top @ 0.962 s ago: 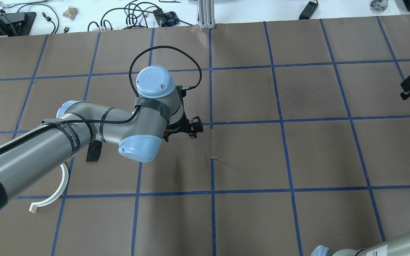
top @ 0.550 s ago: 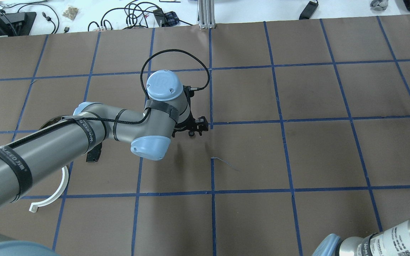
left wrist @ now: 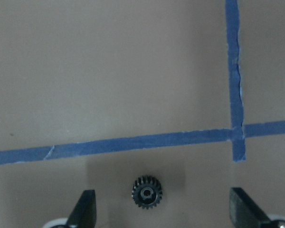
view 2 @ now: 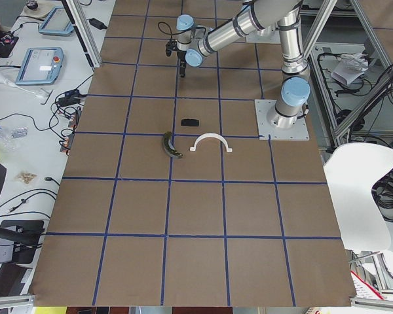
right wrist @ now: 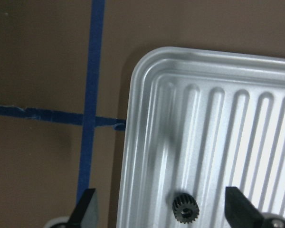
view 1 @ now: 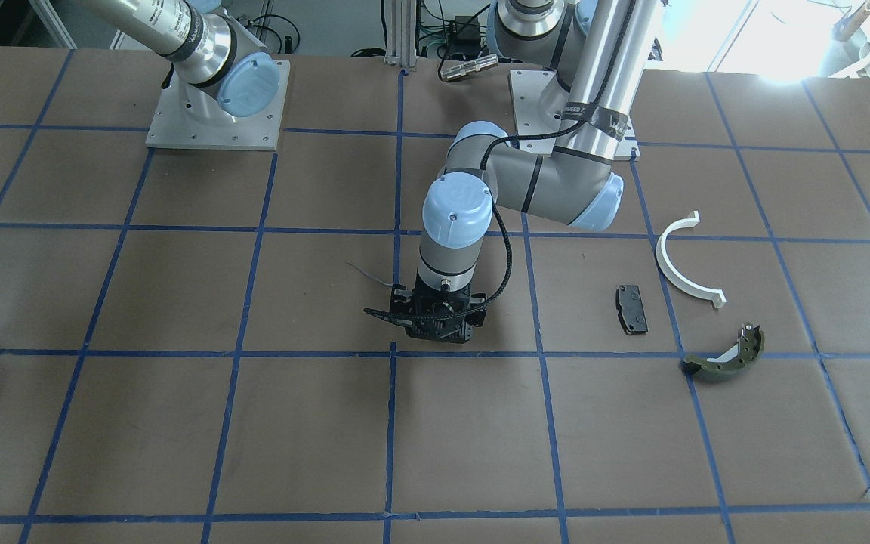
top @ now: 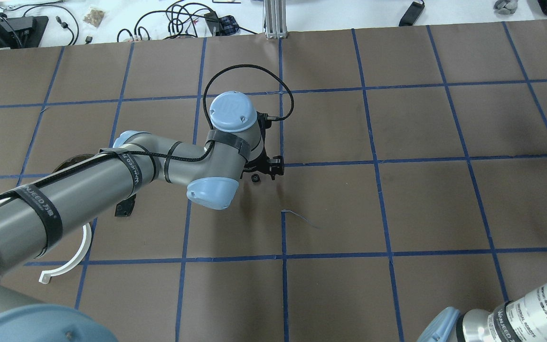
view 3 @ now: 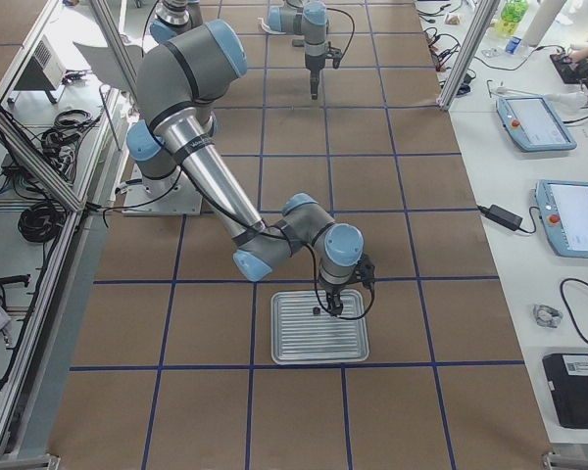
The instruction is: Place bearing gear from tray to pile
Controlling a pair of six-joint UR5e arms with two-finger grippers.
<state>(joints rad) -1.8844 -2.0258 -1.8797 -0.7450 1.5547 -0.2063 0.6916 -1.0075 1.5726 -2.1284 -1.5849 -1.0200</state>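
Down at the left gripper (left wrist: 162, 206): spread wide, with nothing held. Between its fingertips (left wrist: 88, 209), flat on the brown paper (left wrist: 109, 71), a small black gear (left wrist: 147, 192), touching neither tip and a little nearer the left-hand one in the wrist view. Just past it at 12 o'clock, a blue tape line (left wrist: 133, 141); at 2 o'clock, a tape crossing. Seen from overhead, pointing straight down near the table's middle, with the gear lying just at 6 o'clock of a tape line.

Over at the right gripper (right wrist: 162, 209): likewise spread wide and empty. Between its tips, on the ribbed floor of a silver tray (right wrist: 147, 142), a second gear (right wrist: 185, 209), apart from both and nearer the right-hand one. At 11 o'clock from it in that wrist view, the tray's rounded corner.

Well apart from the first gear, at 3 o'clock in the front-facing view, the pile (view 1: 699, 292): black pad (view 1: 631, 308) nearest, white clip (view 1: 661, 257) at 1 o'clock from the pad, olive shoe (view 1: 726, 355) at 4 o'clock from it. None touching another. From overhead, pad and shoe partly hidden under the left arm (top: 64, 204).
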